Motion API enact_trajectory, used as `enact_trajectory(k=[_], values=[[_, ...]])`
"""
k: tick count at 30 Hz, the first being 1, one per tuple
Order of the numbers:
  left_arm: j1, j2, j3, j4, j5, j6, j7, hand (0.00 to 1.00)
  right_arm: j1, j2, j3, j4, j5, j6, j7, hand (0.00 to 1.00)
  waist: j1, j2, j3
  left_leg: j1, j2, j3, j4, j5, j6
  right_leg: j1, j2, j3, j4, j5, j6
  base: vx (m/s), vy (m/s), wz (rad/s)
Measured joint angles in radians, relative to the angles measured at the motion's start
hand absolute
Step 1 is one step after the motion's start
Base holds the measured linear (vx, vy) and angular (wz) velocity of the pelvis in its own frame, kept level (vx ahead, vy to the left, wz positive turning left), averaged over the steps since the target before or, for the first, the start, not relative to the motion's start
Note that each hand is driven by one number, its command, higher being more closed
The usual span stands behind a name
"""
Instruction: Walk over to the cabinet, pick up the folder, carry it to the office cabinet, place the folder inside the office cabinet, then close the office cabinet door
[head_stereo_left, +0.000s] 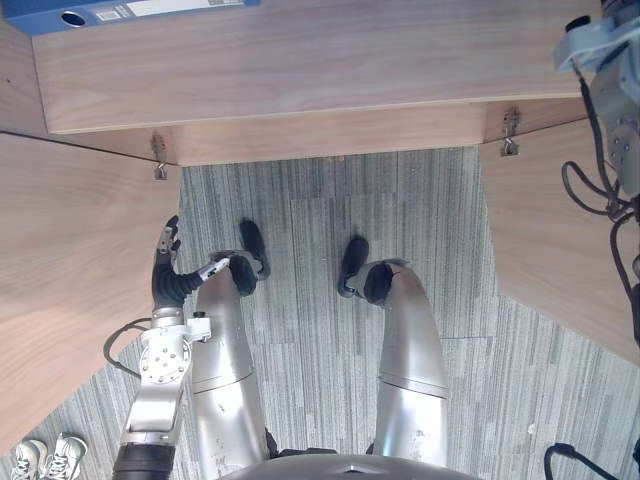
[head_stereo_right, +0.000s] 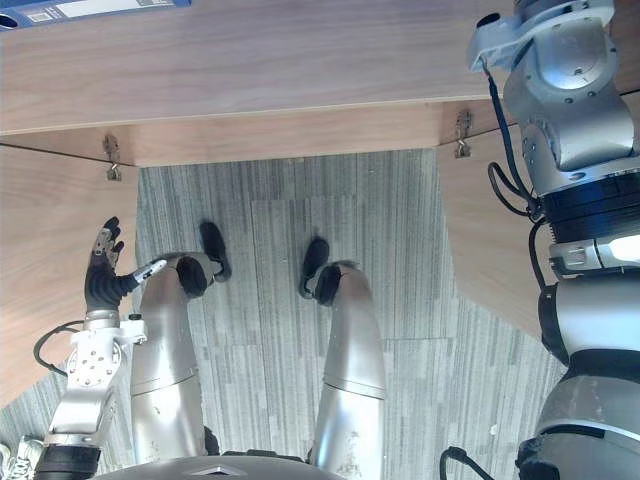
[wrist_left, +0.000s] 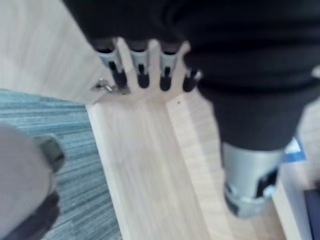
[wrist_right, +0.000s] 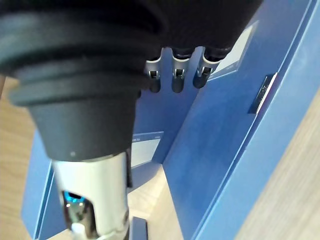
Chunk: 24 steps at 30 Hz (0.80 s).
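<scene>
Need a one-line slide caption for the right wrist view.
Right hand, fingers open, close to a blue folder standing in the wooden cabinet.

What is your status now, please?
Left robot hand open beside open left door. Right robot hand open, at blue folders, holding none. Right door open too.

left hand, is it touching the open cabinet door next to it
Cannot tell. In the left eye view the left hand overlaps the edge of the cabinet door from above; neither contact nor a gap shows plainly.
</scene>
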Motion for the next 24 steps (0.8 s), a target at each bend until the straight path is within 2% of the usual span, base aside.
enact_trajectory(k=[3,5,8,20,21,23,24], values=[[-0.027,0.004,0.024,0.000,0.000,0.000,-0.009,0.00,0.030,0.000,0.000,-0.035,-0.073,0.008,0.008,0.00,0.001,-0.007,-0.004,0.001,0.001,0.001,-0.001,0.000,0.000,0.000,0.001,0.000,-0.001,0.000,0.000,0.00,0.000,0.00],[-0.038,0.008,0.044,0.000,0.000,0.001,-0.030,0.00,0.071,0.000,-0.002,-0.071,-0.139,0.022,0.042,0.00,0.002,-0.009,-0.005,0.001,0.001,0.002,-0.001,-0.001,0.000,0.000,0.000,0.000,-0.001,0.000,0.000,0.00,0.000,0.00],[-0.049,0.009,0.065,-0.005,-0.001,0.003,-0.048,0.00,0.129,0.000,-0.008,-0.079,-0.178,0.025,0.077,0.00,0.007,-0.009,-0.005,0.001,0.000,0.002,-0.002,-0.001,0.000,0.000,0.000,0.000,-0.002,0.000,0.000,0.00,0.000,0.00],[-0.047,0.009,0.097,-0.085,-0.002,-0.001,-0.096,0.00,0.411,0.007,-0.121,-0.221,-0.166,0.018,0.197,0.00,0.014,-0.009,-0.005,0.011,-0.003,0.016,-0.019,0.000,-0.001,0.000,-0.005,0.006,-0.005,-0.002,-0.001,0.00,0.002,0.01],[-0.046,0.009,0.097,-0.087,-0.002,-0.004,-0.097,0.00,0.459,0.020,-0.163,-0.257,-0.116,0.010,0.206,1.00,0.014,-0.009,-0.005,0.011,-0.003,0.016,-0.019,0.000,-0.001,0.000,-0.005,0.006,-0.006,-0.002,-0.001,0.00,0.000,0.00],[-0.046,0.009,0.096,-0.087,-0.001,-0.006,-0.104,0.00,0.511,0.050,-0.211,-0.296,-0.083,-0.002,0.215,1.00,0.013,-0.009,-0.005,0.011,-0.004,0.016,-0.020,0.000,-0.001,0.000,-0.005,0.005,-0.007,-0.003,-0.001,0.00,0.000,0.00],[-0.046,0.006,0.096,-0.087,-0.001,-0.007,-0.105,0.00,0.550,0.093,-0.251,-0.328,-0.071,-0.018,0.211,1.00,0.011,-0.009,-0.005,0.011,-0.005,0.016,-0.022,0.000,-0.001,0.000,-0.006,0.005,-0.008,-0.003,0.000,0.00,0.000,0.00]])
